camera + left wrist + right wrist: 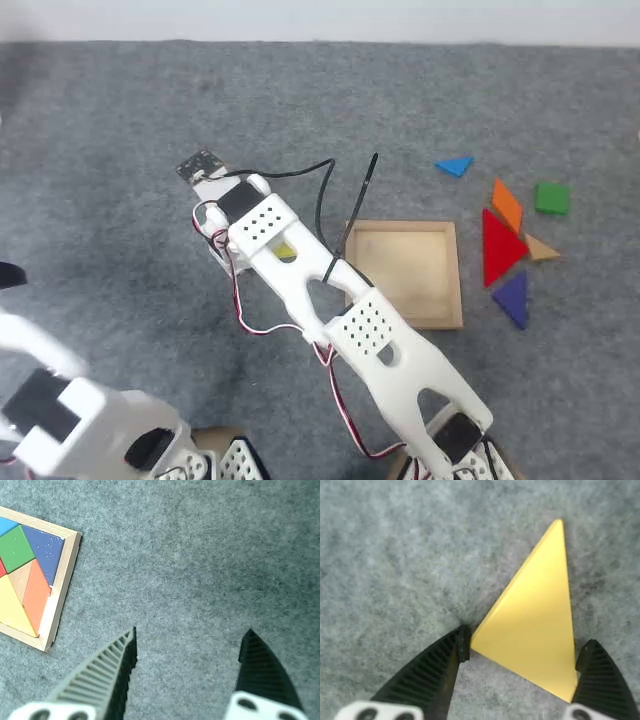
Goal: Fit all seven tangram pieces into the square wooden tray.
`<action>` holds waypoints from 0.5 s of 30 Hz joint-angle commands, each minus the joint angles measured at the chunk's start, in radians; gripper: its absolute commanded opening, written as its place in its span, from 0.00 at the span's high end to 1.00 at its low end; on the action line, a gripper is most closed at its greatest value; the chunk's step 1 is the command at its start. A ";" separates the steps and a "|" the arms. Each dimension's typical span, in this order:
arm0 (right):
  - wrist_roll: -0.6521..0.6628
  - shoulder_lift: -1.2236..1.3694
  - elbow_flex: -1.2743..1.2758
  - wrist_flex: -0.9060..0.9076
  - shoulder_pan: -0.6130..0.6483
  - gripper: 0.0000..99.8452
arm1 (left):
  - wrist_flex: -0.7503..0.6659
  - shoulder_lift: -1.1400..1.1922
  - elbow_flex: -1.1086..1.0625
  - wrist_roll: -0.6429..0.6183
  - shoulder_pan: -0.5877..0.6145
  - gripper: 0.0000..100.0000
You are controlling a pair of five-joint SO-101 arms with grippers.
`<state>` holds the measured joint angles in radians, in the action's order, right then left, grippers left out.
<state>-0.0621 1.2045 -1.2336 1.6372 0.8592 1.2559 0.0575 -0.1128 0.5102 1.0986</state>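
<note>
A yellow triangle (535,615) lies flat on the grey carpet. My right gripper (526,647) is open just above it, one fingertip at a corner and the other by the opposite edge. In the high view the right arm (300,270) stretches over the yellow triangle (286,252), left of the wooden tray (405,226), whose floor is bare there. My left gripper (191,637) is open over bare carpet. The left wrist view has a wooden tray (62,585) holding blue, green, orange, tan and yellow pieces.
Right of the tray lie a small blue triangle (455,166), an orange piece (507,205), a green square (552,197), a red triangle (498,247), a tan triangle (541,248) and a dark blue triangle (513,297). The left arm (60,415) sits at the near left.
</note>
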 commanded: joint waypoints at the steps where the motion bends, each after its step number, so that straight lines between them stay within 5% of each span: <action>1: 0.015 -0.021 -0.018 0.033 0.019 0.66 | 0.006 -0.018 0.044 -0.015 0.008 0.68; 6: 0.014 -0.021 -0.018 0.033 0.019 0.68 | 0.006 -0.018 0.045 -0.015 0.018 0.68; 12: 0.012 -0.021 -0.018 0.024 0.019 0.90 | 0.009 -0.018 0.054 -0.015 0.018 0.68; 15: 0.012 -0.021 -0.021 0.024 0.019 0.93 | 0.009 -0.018 0.054 -0.015 0.018 0.68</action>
<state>-0.0575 1.2014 -1.2382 1.6402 0.8546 1.2559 0.0575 -0.0959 0.5102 1.1093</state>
